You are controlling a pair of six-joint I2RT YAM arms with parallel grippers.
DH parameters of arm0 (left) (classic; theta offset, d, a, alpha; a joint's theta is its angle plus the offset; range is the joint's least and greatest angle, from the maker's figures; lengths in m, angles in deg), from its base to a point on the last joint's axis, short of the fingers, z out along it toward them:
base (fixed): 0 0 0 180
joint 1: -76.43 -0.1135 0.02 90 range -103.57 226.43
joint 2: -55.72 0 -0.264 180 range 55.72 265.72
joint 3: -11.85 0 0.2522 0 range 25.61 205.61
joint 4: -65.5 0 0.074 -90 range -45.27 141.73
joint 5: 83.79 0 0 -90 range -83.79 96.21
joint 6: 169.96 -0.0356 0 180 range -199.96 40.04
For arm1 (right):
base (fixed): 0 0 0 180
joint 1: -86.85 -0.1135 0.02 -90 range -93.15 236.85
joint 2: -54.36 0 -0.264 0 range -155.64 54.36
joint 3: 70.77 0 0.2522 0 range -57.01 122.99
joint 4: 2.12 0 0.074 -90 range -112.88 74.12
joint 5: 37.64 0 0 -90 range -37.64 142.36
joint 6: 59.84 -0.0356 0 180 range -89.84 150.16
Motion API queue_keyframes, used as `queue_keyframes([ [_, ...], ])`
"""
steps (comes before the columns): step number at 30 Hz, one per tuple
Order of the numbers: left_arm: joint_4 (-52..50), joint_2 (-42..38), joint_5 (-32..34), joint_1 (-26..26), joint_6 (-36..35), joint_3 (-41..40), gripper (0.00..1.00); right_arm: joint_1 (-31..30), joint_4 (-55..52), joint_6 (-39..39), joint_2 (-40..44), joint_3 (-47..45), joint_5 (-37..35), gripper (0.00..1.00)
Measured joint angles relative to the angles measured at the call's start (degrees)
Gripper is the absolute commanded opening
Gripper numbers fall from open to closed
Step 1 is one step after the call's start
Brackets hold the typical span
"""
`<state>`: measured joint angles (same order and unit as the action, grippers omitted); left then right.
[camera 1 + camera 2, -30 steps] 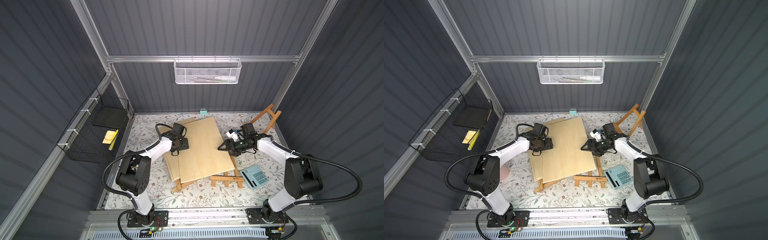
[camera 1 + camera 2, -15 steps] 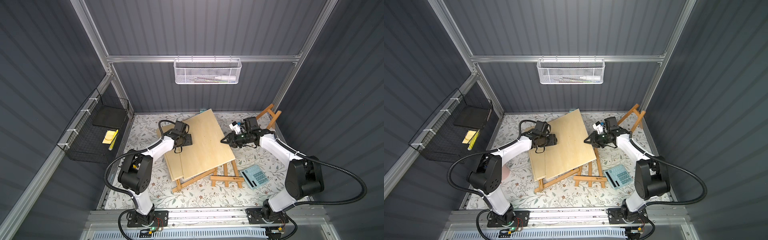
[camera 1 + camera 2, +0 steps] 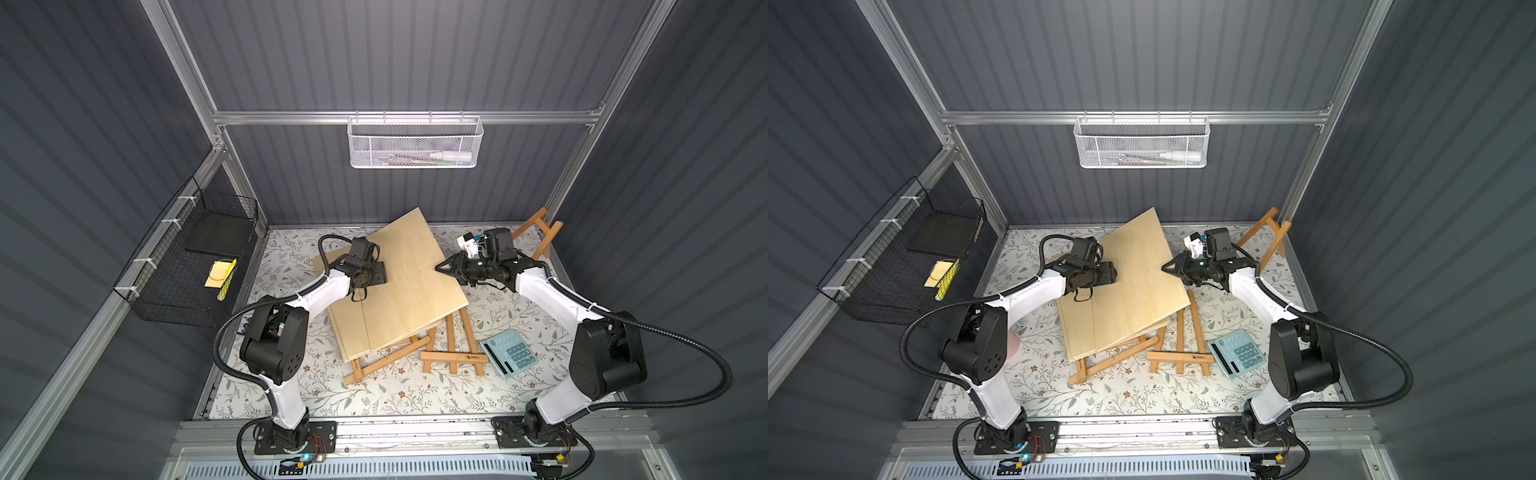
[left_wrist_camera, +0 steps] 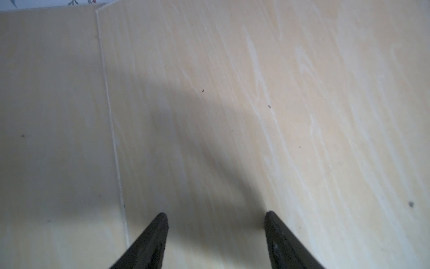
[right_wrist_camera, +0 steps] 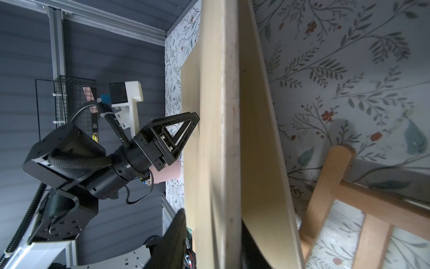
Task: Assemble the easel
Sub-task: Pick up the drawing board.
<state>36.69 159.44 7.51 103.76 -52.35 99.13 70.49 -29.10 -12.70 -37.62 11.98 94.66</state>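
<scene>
Two right fingers (image 3: 441, 266) pinch right edge of upper board (image 3: 415, 282), tilted up off lower board (image 3: 351, 328), counter (image 3: 374, 399) centre. Across board, left fingers (image 3: 375, 274) spread wide, tips on its face. Flat easel frame (image 3: 384, 362) partly under boards; second easel frame (image 3: 453, 356) beside it toward front edge; third easel frame (image 3: 552, 241) leaning, far right corner.

left arm (image 3: 328, 286) and right arm (image 3: 552, 299): white links, black joint housings, black corrugated conduit (image 5: 79, 161). fingers (image 5: 174, 117) are black triangular trusses; white camera bracket (image 5: 135, 93), blue plug (image 5: 105, 97) at wrist.
</scene>
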Motion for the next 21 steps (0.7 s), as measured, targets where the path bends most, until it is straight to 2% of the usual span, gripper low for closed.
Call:
queue_keyframes([
  [4,1.75,-0.11,0.61,0.0,0.09,0.04,0.69,-1.25,-0.28,-0.66,0.0,1.77,-0.61,0.09],
  [6,2.16,-0.13,0.83,0.02,0.2,0.04,0.73,-1.66,-2.69,-1.09,0.0,3.3,-1.88,0.05],
  [9,2.43,-0.42,1.01,0.24,0.85,0.04,0.79,-1.92,-8.46,2.45,0.0,6.95,-2.97,0.0],
  [11,2.21,-1.14,0.85,0.76,1.42,0.07,0.89,-2.32,-15.39,6.1,0.0,11.54,-4.7,0.0],
  [14,0.13,-2.32,-0.04,1.97,2.8,0.07,0.93,-2.49,-27.36,13.0,0.0,19.19,-7.5,0.0],
  [17,-3.41,-2.82,-0.48,3.04,3.93,0.66,0.94,-2.51,-36.96,19.8,0.5,24.5,-9.22,0.0],
  [21,-8.2,-2.82,0.42,3.34,5.68,2.08,0.94,-2.75,-44.39,27.04,4.2,25.68,-10.27,0.0],
])
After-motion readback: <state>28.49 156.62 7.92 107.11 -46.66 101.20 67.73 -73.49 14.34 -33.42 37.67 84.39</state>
